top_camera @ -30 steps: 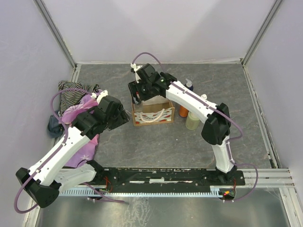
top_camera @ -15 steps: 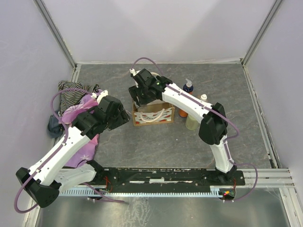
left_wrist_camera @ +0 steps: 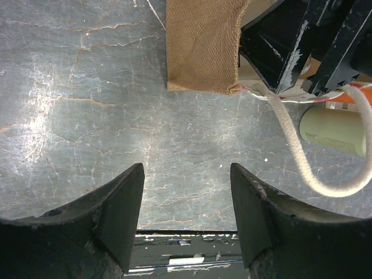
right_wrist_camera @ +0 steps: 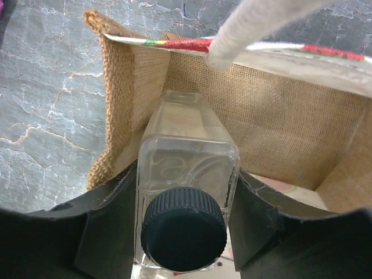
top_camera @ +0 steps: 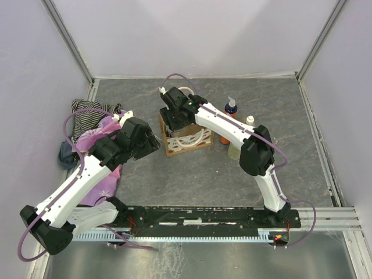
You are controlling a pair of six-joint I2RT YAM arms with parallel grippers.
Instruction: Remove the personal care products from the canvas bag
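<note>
The canvas bag (top_camera: 195, 141) stands mid-table, slightly turned. My right gripper (top_camera: 177, 118) reaches into its left end. In the right wrist view the right gripper (right_wrist_camera: 186, 215) is shut on a clear bottle (right_wrist_camera: 186, 157) with a dark cap (right_wrist_camera: 185, 229), inside the burlap wall (right_wrist_camera: 279, 133) and under a cream handle (right_wrist_camera: 256, 23). An orange pump bottle (top_camera: 231, 108) and a beige bottle (top_camera: 235, 152) stand right of the bag. My left gripper (top_camera: 152, 144) is open and empty, left of the bag; its wrist view shows the bag corner (left_wrist_camera: 203, 46), a handle loop (left_wrist_camera: 296, 157) and a beige bottle (left_wrist_camera: 334, 131).
A striped cloth (top_camera: 87, 109) and a pink cloth (top_camera: 96, 139) lie at the left wall under my left arm. A metal rail (top_camera: 203, 215) runs along the near edge. Enclosure walls stand on three sides.
My right gripper has moved down toward the bag's left end. The bag has turned and shifted a little. My left arm has not moved.
</note>
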